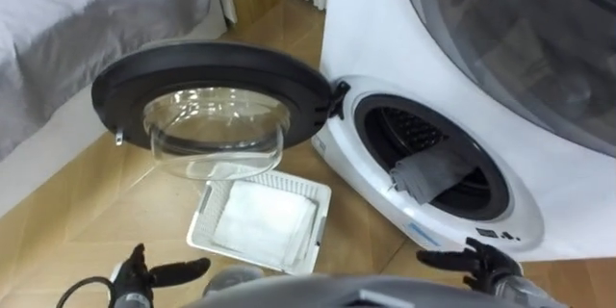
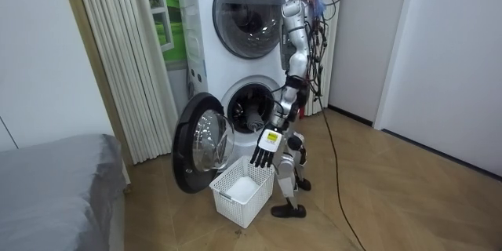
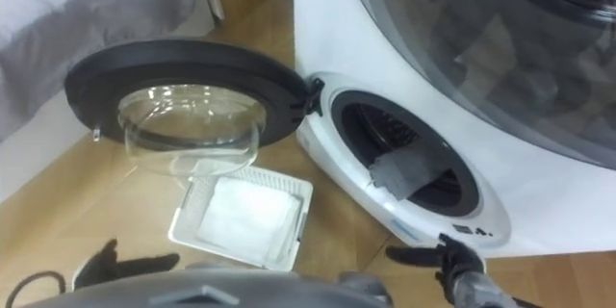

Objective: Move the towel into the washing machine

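Hanging in the mouth of the washing machine [image 1: 380, 53], the grey towel [image 1: 435, 175] lies half inside, its near edge resting on the lower rim of the round opening. It is a dull mid-grey, rumpled into a broad flat fold with one corner pointing down to the left. Behind it the drum [image 1: 414, 130] is dark, with a patch of perforated wall showing at the far left, and it holds nothing else that can be made out.

The door [image 1: 114, 87] is swung fully open to the left, a black ring round a clear bulging glass bowl, hinged at the opening's left edge. Near the door, on the wooden floor [image 1: 91, 197], stands a white slatted basket [image 1: 204, 223]; a white cloth [image 1: 265, 223] lies flat in it, covering most of the bottom.

Above the opening, to the right, is the dark round window of an upper machine [image 1: 525, 29]. A grey-covered bed [image 1: 67, 19] fills the far left.

The left hand [image 1: 159, 272] shows at the near edge, left of the basket, its fingers straight and spread, empty. The right hand [image 1: 476, 258] is at the near right, just below the opening, its fingers loosely extended to the left and holding nothing.

In the room view the robot stands just right of the basket [image 2: 235, 196], before the open machine, with a pleated curtain [image 2: 118, 55] on that view's left.
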